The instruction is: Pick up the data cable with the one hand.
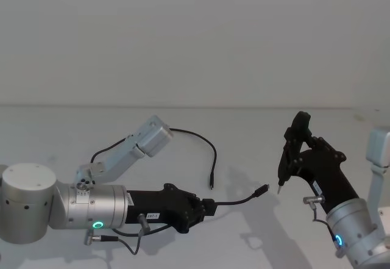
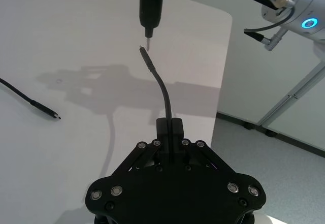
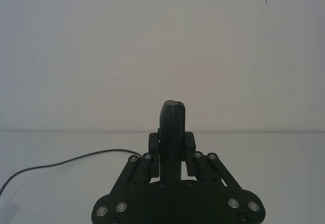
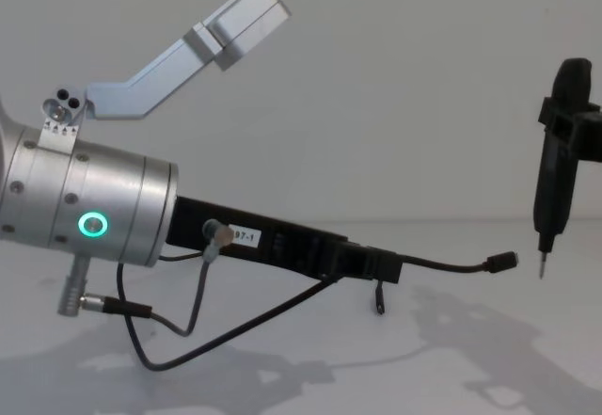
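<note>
Left tool [image 1: 210, 207], a flat black two-fingered gripper at lower centre of the head view, pinches the long thin black data cable [image 1: 241, 199] just behind one plug [image 1: 263, 189], which juts clear of the white tabletop [image 1: 256, 135]. Grasping looks done, but the far plug [image 1: 211, 185] lies mid-frame on the tabletop, so lifting seems left. Right tool [image 1: 295, 148], at lower right, clamps an upright black pin-tipped implement [image 1: 284, 168].

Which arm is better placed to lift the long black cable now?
Left. Its flat black gripper is shut on the thin black data cable near one plug; the right gripper holds an upright black pin-tipped tool.
</note>
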Robot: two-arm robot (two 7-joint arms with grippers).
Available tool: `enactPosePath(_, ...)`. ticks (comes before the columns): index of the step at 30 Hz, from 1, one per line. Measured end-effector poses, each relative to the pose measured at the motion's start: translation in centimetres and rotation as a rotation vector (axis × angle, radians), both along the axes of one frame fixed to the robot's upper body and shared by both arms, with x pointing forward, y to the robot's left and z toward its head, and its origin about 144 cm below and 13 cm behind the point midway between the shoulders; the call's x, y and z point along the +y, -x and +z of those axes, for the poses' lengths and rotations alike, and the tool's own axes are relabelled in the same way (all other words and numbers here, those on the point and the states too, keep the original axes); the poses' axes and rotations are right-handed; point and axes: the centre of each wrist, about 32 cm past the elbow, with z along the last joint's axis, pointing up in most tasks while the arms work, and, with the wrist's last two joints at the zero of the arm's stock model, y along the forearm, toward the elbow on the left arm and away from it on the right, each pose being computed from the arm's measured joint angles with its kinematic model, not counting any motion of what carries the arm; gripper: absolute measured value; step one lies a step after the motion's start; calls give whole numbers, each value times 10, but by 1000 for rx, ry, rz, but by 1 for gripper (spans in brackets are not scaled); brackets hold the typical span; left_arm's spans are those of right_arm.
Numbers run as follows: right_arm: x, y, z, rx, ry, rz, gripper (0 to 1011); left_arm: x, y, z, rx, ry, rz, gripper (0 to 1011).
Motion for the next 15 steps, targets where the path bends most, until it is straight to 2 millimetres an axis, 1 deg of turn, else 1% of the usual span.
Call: enactPosePath(15, 10, -14, -7, -2, -16, -42, 279, 0, 1, 1, 0, 0, 0, 40)
